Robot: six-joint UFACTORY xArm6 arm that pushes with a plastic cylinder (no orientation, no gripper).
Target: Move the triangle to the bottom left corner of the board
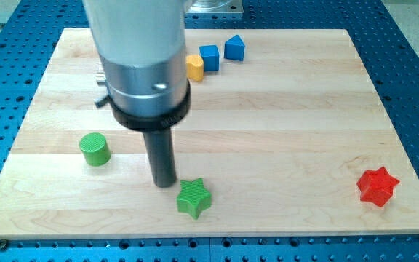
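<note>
my tip point(164, 183) is a bare rod end with no claw to open or shut, just left of the green star point(194, 198). the blue triangle point(234, 48) sits well apart, near the surface's point(282, 109) top edge, beside the blue cube point(209, 57). it looks light, rigid and easy to slide; i'd push squarely on its upper-right side.

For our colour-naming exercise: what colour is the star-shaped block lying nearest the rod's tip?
Green. The green star lies just right of my tip, seen clearly in the camera view.
</note>
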